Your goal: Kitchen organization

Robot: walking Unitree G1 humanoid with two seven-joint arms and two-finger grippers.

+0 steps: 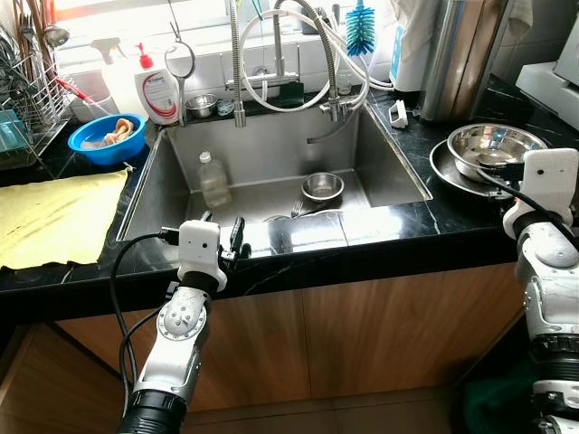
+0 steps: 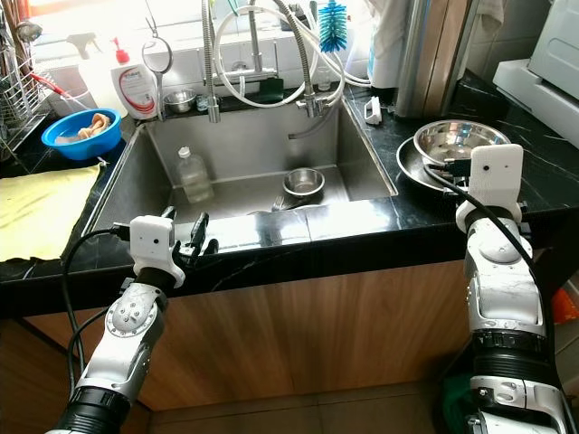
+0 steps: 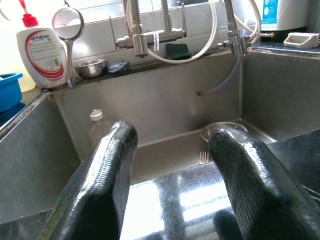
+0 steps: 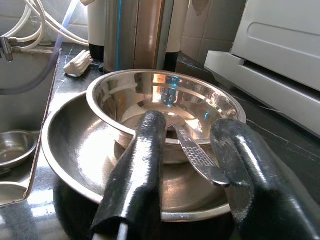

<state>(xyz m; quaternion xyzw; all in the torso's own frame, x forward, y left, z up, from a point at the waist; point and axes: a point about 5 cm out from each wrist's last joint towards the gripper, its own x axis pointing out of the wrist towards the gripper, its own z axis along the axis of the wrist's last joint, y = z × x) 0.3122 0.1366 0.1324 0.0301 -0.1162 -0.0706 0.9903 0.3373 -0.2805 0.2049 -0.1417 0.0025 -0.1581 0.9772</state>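
My left gripper hovers open over the sink's front rim, nothing between its fingers. Inside the steel sink lie a clear plastic bottle, a small steel bowl and a fork. On the right counter a steel bowl sits nested in a wider steel pan. My right gripper is open at that bowl's near rim. A metal utensil handle sticks out of the bowl between the fingers, its end against the right one.
A blue bowl, a dish soap bottle and a dish rack stand at the back left. A yellow cloth covers the left counter. Faucets and hoses arch over the sink; a steel cylinder stands behind the bowls.
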